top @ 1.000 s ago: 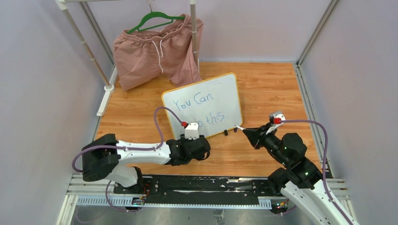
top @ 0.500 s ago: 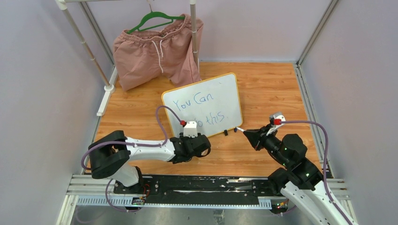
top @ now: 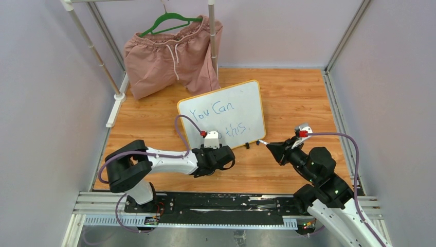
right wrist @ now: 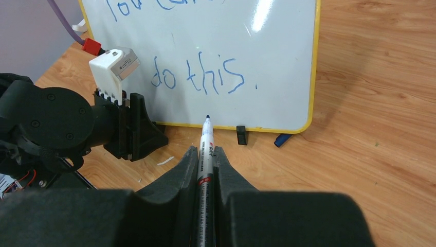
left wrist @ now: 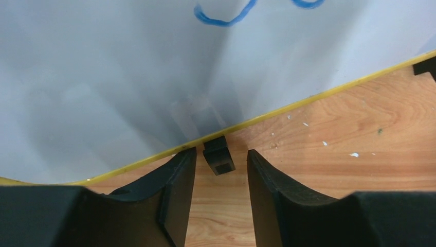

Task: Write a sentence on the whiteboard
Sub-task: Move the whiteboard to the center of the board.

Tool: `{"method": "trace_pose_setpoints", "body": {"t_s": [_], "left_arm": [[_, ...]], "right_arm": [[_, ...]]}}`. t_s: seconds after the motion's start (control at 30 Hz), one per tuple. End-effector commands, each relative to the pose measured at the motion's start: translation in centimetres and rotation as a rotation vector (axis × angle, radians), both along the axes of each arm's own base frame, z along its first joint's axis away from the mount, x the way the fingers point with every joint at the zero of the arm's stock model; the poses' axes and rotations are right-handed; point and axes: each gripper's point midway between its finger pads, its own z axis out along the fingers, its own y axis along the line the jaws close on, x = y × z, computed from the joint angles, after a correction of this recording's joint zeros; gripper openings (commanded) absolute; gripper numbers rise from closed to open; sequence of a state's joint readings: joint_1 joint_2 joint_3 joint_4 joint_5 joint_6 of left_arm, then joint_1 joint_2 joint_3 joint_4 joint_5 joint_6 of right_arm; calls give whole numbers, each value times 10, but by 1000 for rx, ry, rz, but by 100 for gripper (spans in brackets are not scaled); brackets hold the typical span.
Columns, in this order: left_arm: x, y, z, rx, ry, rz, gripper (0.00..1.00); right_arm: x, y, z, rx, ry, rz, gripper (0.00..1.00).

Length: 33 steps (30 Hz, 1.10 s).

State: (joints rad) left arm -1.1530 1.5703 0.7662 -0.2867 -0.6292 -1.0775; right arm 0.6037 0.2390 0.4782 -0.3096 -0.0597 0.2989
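The left arm (top: 154, 163) has lowered toward the whiteboard's (top: 247, 103) lower edge since a second ago; the right arm has not moved. The board stands propped mid-table (top: 298, 92), in front of pink shorts (top: 172, 54) on a green hanger (top: 172, 21). The sentence (top: 223, 108) reads "You Can do this."; from above, the left wrist covers "do". The left gripper (left wrist: 220, 159) has its jaws apart, flanking a black foot (left wrist: 216, 146) without touching. The right gripper (right wrist: 206, 153) clamps a marker (right wrist: 207, 134), tip just short of the frame. A small blue piece (right wrist: 282, 139) lies by the corner.
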Motion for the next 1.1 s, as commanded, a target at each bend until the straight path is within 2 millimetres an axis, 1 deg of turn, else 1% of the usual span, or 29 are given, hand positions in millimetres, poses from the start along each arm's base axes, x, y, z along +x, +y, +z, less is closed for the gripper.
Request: {"method": "trace_pose_setpoints", "body": {"t_s": [0.0, 0.37, 0.63, 0.83, 1.07], "left_arm": [[16, 4, 2, -9, -47, 90, 44], [25, 24, 8, -5, -85, 175, 29], [30, 42, 5, 1, -90, 231, 14], [34, 63, 0, 8, -93, 290, 1], [41, 87, -4, 13, -94, 362, 0]], "right_arm": [[2, -3, -1, 6, 0, -18, 0], [2, -3, -3, 2, 3, -21, 0], [2, -4, -3, 3, 2, -23, 0], [2, -4, -3, 3, 3, -23, 0], [2, -4, -3, 1, 4, -25, 0]]}}
